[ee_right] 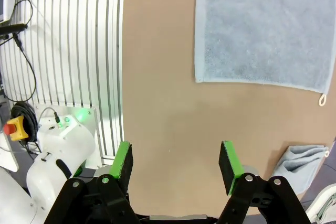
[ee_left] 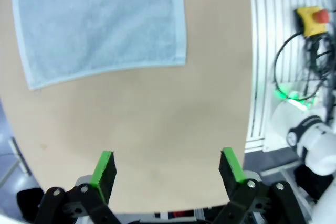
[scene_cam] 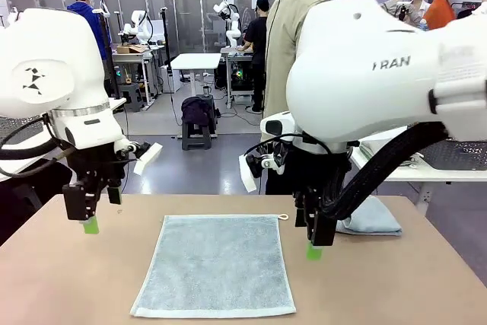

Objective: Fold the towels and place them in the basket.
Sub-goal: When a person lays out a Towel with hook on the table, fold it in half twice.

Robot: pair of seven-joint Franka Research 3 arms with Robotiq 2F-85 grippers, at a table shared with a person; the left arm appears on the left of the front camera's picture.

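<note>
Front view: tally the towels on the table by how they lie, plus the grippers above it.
Towel spread flat: 1
Towel bunched up: 1
Grippers, left gripper and right gripper, both open: 2
Total: 4

light: bright, even | shadows: soft | wrist edges: wide-angle bending

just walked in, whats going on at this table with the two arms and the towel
Nothing is being held right now. One towel lies spread flat on the table between the two arms. The left tool and the right tool both hang open over bare tabletop, one on each side of it. A second towel sits bunched up toward the table's far right. No fold has been made yet.
</note>
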